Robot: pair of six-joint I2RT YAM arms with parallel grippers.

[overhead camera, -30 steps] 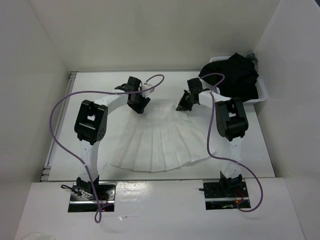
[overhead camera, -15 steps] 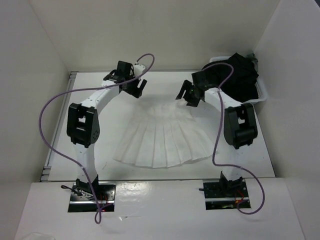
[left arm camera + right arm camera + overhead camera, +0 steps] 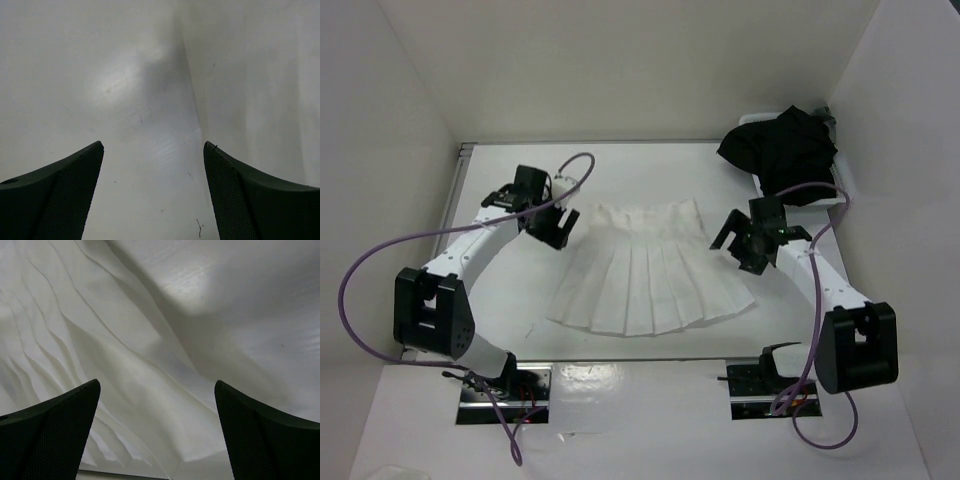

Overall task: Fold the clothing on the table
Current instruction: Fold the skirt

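Clothing (image 3: 645, 275) lies spread flat mid-bench, fanned out, narrow waistband (image 3: 645, 212) toward the far side and wide hem (image 3: 650, 322) toward me, no fold in it yet by my reading. Left claw (image 3: 560, 224) hangs just off the waistband's left corner, jaws wide apart with nothing between them; its wrist view shows mostly bare bench (image 3: 650, 165) under the fingers. Right claw (image 3: 735, 240) sits at the skirt's right edge, jaws equally wide and empty, pleats visible directly beneath in its wrist view. Fabric looks thin, light and limp — it will drape and sag off any single pinch, and the pleats will likely splay if dragged. I judge it slides easily on the smooth top, so a pinch needs to come down onto the cloth rather than scoop at it. Best holds: the two waistband corners, where the cloth looks thickest, or the two hem corners, lifted together so the width stays taut. Black garment (image 3: 782, 150) heaped in a white tray (image 3: 847, 188) at the far right corner, well apart from the skirt but near the right arm's reach. Purple cables (image 3: 380, 255) loop wide off both arms — the left one swings toward the metal rail (image 3: 460, 165); a snag there is my main worry
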